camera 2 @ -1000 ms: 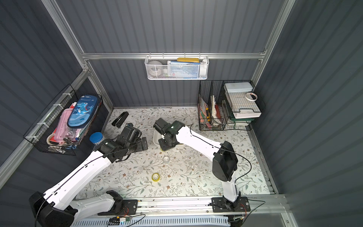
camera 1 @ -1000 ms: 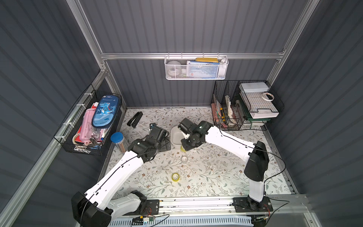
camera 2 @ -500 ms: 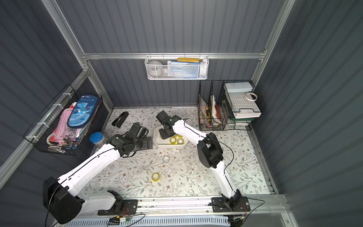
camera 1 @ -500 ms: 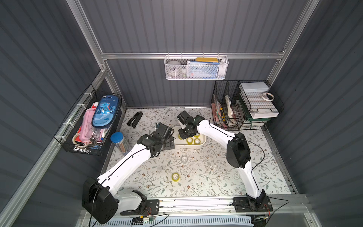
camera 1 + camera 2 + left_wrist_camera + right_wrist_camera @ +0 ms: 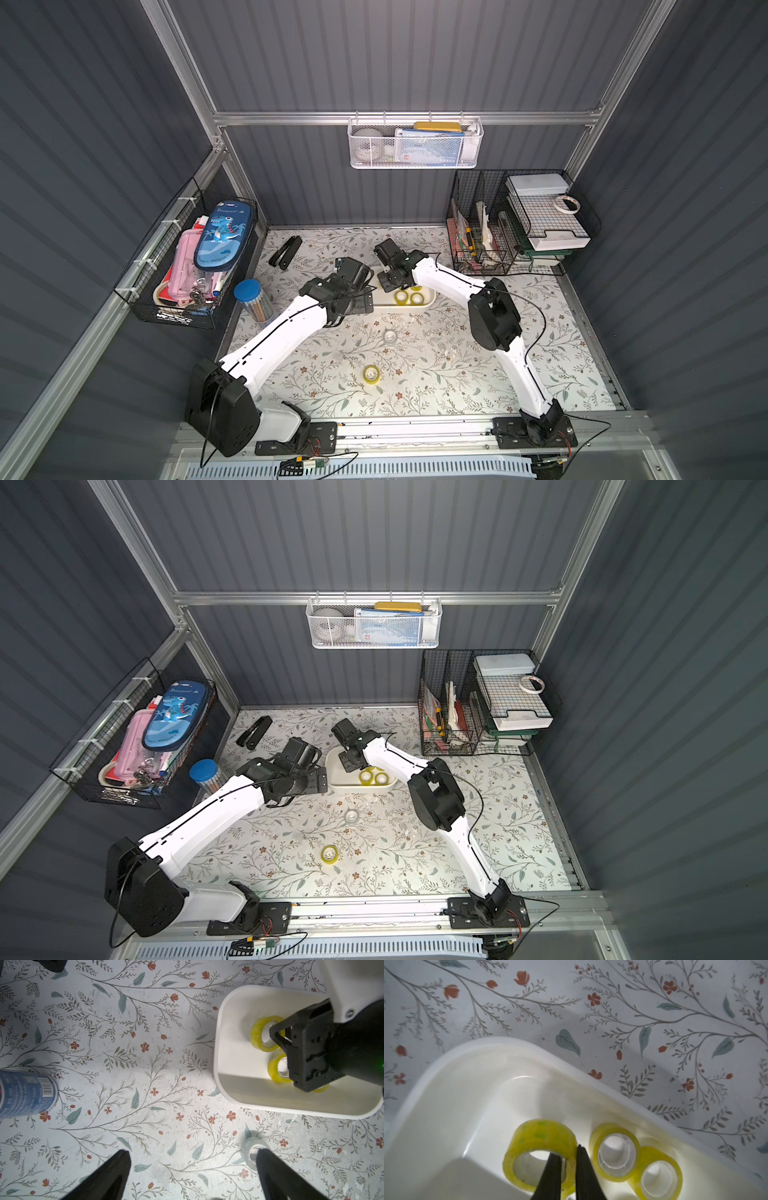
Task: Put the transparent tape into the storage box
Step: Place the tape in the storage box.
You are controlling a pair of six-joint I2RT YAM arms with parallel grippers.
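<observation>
**Right pincer** [image 5: 566, 1152]: clenched on the wall of a yellow-tinted tape roll [image 5: 542, 1132], with one finger through the core and one outside. The roll is core-up inside the storage box [image 5: 508, 1043]. You cannot tell whether it rests on the box floor.

Just beside it, at least two more yellow rolls [image 5: 614, 1151] lie flat in the box, touching each other. The arm hides anything further.

**Left pincer** [image 5: 193, 1152]: released, jaws wide, holding nothing. It hovers over the tabletop [image 5: 436, 365] at 9 o'clock of the box in both top views.

**Outstanding items**, taking the box as dial centre in a top view:
- A colourless roll [image 5: 389, 335] lies near the box at about 6 o'clock.
- A loose yellow roll [image 5: 371, 373] lies farther out on the same bearing.

**Status:** judge the task as past halfway. You have still to release the held roll, then collect the two on the tabletop. The colourless one lies nearest the left pincer.
</observation>
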